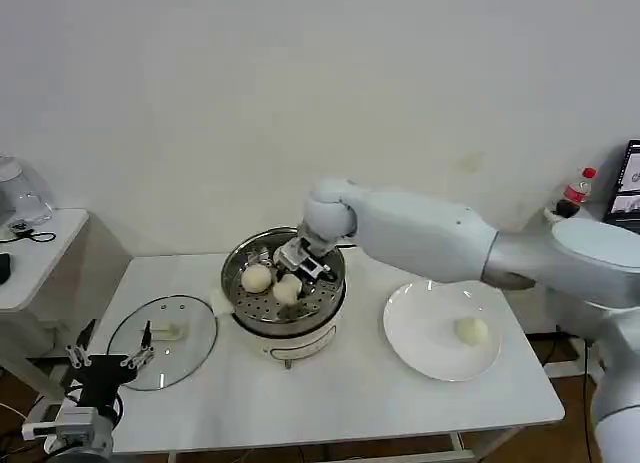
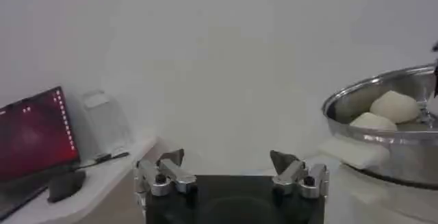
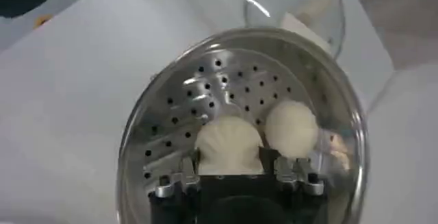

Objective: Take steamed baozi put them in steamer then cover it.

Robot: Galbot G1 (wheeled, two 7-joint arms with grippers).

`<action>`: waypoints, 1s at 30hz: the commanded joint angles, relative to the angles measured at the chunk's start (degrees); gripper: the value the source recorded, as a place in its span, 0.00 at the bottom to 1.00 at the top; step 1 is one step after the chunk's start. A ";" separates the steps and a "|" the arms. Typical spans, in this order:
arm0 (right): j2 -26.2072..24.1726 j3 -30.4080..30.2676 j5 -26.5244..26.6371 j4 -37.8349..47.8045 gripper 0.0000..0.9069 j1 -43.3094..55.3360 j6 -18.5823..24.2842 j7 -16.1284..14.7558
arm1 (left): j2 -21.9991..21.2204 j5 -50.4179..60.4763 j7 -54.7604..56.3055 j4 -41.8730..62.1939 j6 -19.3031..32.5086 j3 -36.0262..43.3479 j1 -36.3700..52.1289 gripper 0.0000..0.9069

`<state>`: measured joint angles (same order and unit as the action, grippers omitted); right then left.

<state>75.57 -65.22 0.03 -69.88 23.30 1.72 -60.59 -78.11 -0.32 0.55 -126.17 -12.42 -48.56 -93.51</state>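
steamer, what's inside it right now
Three baozi are in the steamer: two free, one between the right gripper's fingers. That gripper covers the floor below it.

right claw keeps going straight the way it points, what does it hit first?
Likely the pale cream-white round bun between the right claw's fingers, then the perforated floor of the shiny stainless-steel steamer basket. Depth is unclear.

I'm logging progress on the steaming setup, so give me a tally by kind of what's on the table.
Baozi: 4, namely three in the steamer and one on the plate
Steamer: 1
Glass lid: 1
White plate: 1
Total: 7
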 commanded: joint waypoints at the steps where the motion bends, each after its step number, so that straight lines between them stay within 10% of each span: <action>1: 2.23 -1.05 -2.05 1.33 0.67 -0.89 3.59 -0.60 | 0.05 -0.15 -0.05 0.45 0.10 -0.28 0.14 1.00; 12: 1.70 -1.61 -2.15 1.59 0.68 -0.56 5.61 -1.71 | 0.01 -0.13 -0.03 0.83 0.22 -0.24 0.41 1.00; 16: 1.51 -1.55 -1.97 1.51 1.00 -0.49 6.23 -1.32 | 0.01 -0.06 -0.02 0.83 0.21 -0.20 0.52 1.00; 30: -0.59 1.22 1.07 1.90 1.00 3.52 5.83 -0.05 | 0.51 -0.21 -0.06 1.19 0.13 -0.41 0.88 1.00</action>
<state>75.73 -65.75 -0.60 -68.30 24.70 7.63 -61.06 -77.76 -0.47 0.51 -125.10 -12.20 -48.98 -92.80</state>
